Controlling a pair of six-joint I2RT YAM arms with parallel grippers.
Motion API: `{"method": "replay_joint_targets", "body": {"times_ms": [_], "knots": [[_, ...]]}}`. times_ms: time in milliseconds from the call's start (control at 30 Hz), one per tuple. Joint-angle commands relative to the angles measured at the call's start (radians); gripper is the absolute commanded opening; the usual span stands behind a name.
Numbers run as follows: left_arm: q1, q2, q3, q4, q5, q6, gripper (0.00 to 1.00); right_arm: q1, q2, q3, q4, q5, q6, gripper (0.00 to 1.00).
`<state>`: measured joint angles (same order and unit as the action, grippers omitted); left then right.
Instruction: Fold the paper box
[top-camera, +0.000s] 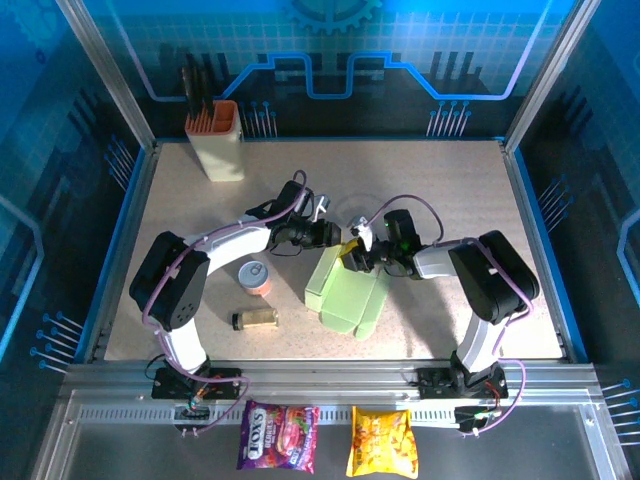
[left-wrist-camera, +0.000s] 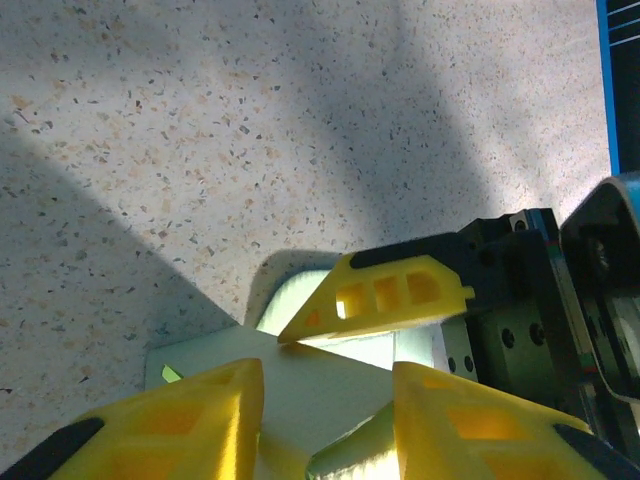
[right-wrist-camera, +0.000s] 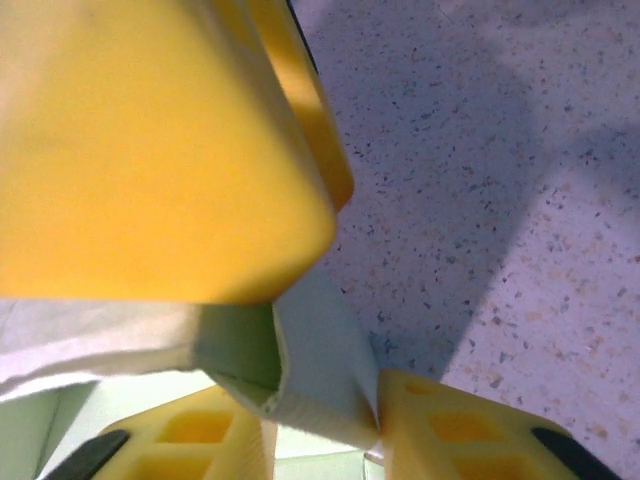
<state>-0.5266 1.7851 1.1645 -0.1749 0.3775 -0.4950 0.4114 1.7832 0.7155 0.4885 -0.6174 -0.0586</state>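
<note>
The paper box (top-camera: 345, 292) is pale green card, partly folded, lying mid-table with a flap spread toward the front right. Both grippers meet at its far top corner. My left gripper (top-camera: 338, 240) comes in from the left. In the left wrist view its yellow fingers (left-wrist-camera: 205, 420) stand apart astride a card panel (left-wrist-camera: 310, 385), open. My right gripper (top-camera: 358, 258) comes in from the right. In the right wrist view it (right-wrist-camera: 325, 405) is closing on a folded green flap (right-wrist-camera: 320, 370) between its fingers (right-wrist-camera: 470, 430). The left gripper's finger looms above that flap.
A cream knife holder (top-camera: 218, 140) with an orange rim stands at the back left. A small can (top-camera: 257, 277) and a lying jar (top-camera: 255, 319) sit left of the box. Two snack packets (top-camera: 278, 436) lie on the front rail.
</note>
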Motion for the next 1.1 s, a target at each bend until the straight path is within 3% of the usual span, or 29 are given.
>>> {"method": "replay_joint_targets", "body": {"times_ms": [0, 567, 767, 900, 1067], "knots": [[-0.019, -0.001, -0.011, -0.094, 0.017, 0.016, 0.38, 0.021, 0.017, 0.001, 0.045, -0.001, -0.020, 0.24], [-0.017, -0.183, -0.084, -0.149, -0.099, 0.047, 0.55, 0.068, -0.061, -0.043, 0.005, 0.156, -0.058, 0.13], [-0.015, -0.197, -0.123, -0.148, -0.075, 0.040, 0.44, 0.102, -0.091, -0.062, 0.006, 0.264, -0.042, 0.09], [-0.016, -0.186, -0.140, -0.124, -0.051, 0.020, 0.39, 0.150, -0.109, -0.062, 0.001, 0.414, -0.005, 0.00], [-0.021, -0.174, -0.149, -0.109, -0.040, 0.008, 0.35, 0.215, -0.119, -0.084, 0.038, 0.560, 0.080, 0.00]]}}
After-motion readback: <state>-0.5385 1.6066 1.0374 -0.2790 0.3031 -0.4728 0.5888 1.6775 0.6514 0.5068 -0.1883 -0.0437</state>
